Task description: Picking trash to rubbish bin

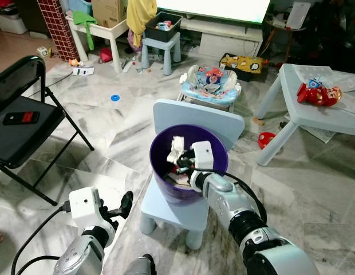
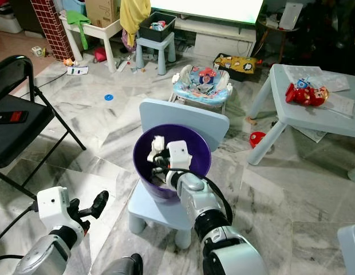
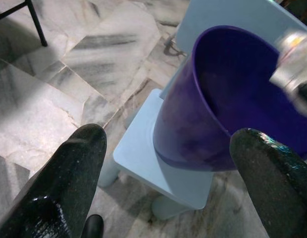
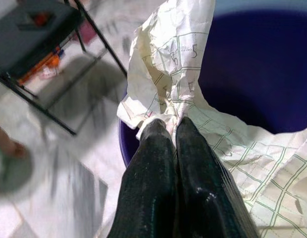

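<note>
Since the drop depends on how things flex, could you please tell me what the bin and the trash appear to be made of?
Purple bin: likely plastic, smooth with slight sheen. Trash pinched by the right gripper: crumpled paper, matte, creased, with printed grid lines.

A printed digit "5" can be read in one box of the green grid on the crumpled white paper sheet (image 4: 176, 59). Smaller marks beside it, toward nine o'clock, are too blurred to read.

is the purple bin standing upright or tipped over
Upright: the purple bin stands on the small blue chair, mouth upward, the right gripper holding crumpled paper over it.
</note>
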Tool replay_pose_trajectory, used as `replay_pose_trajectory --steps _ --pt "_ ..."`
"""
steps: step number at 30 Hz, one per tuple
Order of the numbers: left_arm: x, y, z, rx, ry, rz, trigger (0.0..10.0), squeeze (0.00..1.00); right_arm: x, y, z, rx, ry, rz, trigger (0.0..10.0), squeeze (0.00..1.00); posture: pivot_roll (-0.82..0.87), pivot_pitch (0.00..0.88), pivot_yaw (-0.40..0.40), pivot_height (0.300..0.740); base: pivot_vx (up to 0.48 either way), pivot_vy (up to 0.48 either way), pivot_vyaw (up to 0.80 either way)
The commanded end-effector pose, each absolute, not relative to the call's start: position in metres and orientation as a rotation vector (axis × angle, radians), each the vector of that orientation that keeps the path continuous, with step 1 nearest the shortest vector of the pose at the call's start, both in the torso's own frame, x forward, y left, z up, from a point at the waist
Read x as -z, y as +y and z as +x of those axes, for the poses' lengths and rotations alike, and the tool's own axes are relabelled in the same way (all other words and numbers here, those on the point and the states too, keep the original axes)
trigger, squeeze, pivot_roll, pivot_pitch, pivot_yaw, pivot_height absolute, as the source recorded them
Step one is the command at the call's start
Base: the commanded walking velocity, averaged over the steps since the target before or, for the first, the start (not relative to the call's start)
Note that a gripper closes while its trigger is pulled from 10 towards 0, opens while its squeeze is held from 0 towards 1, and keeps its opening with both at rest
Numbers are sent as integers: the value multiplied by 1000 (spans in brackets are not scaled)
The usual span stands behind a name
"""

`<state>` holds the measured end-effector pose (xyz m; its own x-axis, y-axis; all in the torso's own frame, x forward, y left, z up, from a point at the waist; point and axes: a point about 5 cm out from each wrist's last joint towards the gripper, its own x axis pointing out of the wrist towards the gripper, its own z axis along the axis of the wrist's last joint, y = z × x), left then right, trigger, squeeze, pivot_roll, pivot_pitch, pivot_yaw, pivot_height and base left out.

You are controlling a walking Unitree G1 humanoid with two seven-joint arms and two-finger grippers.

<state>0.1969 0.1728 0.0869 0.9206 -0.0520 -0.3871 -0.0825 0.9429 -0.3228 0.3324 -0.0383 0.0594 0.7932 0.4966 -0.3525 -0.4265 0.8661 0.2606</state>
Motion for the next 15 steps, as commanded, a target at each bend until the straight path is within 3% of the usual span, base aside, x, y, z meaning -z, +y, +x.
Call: replay_pose_trajectory --steps 1,13,15 --pt "-91 169 194 5 403 -345 10000 0 -67 -10 330 -569 423 197 0 0 392 182 -88 740 0 0 0" --pt "-96 162 190 70 421 -322 10000 0 -65 13 321 -639 457 183 0 0 396 194 -84 740 0 0 0" --pt "-97 161 190 73 422 -322 10000 0 -66 17 319 -661 452 172 471 0 398 194 -86 740 0 0 0"
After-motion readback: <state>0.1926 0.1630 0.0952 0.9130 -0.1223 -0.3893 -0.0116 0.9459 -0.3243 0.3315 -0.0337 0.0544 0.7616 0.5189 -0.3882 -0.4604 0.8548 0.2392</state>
